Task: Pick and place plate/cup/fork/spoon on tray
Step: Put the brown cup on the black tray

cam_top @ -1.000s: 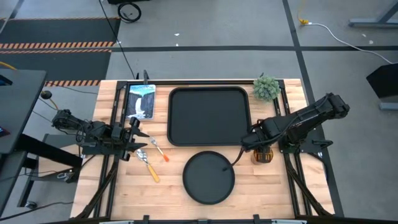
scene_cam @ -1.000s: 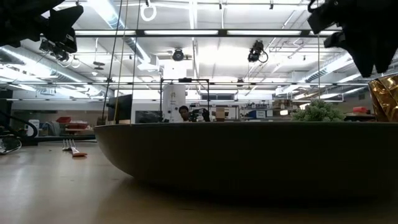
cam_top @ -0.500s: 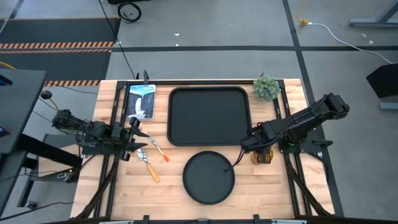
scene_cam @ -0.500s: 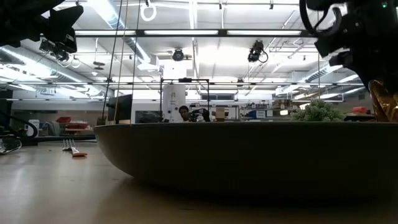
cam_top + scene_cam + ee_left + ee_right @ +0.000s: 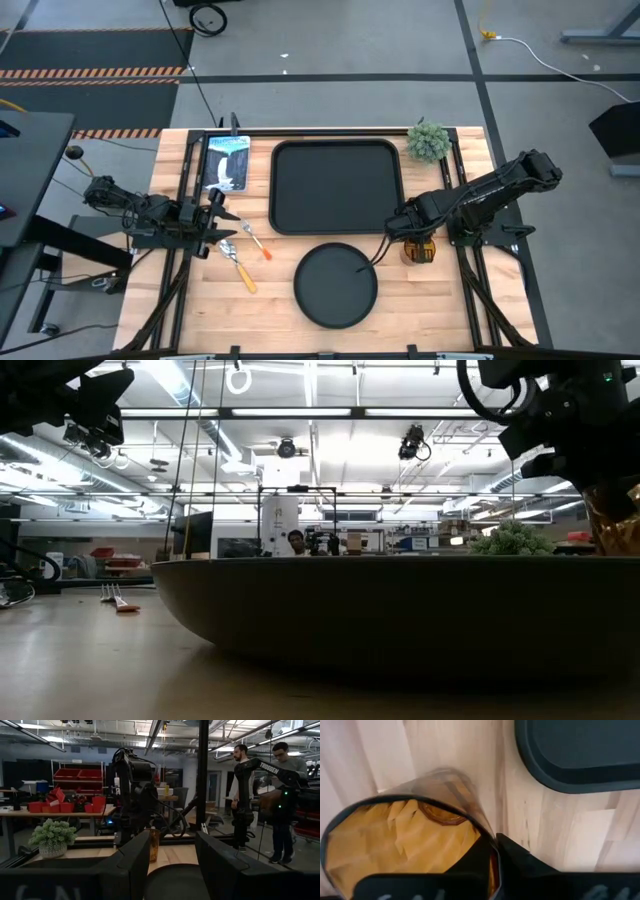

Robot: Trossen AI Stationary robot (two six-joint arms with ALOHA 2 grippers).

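Note:
The amber cup (image 5: 421, 251) stands on the wooden table right of the round black plate (image 5: 336, 285). My right gripper (image 5: 405, 235) is shut on it at its rim side nearest the tray (image 5: 337, 187). The tray lies behind the plate with nothing in it. The fork (image 5: 258, 243) and the spoon (image 5: 238, 265) lie on the wood left of the plate. My left gripper (image 5: 222, 226) hovers open just left of them, its fingers (image 5: 130, 865) part open and touching nothing. In the low view the plate (image 5: 400, 610) hides the cup's base (image 5: 618, 520). My right gripper pinches the cup's wall at the rim (image 5: 487, 837), one finger inside the cup and the other finger (image 5: 520, 857) outside it. The fingers come from above, pointing down. The cup sits upright; whether its base rests on the table I cannot tell.
A small green plant (image 5: 429, 141) stands at the far right corner. A picture card (image 5: 227, 162) lies at the far left beside the tray. Dark frame rails run along both table sides. Two people (image 5: 260, 795) stand beyond the table.
My right gripper has come down onto the cup. The cup, plate, fork and spoon stay where they were.

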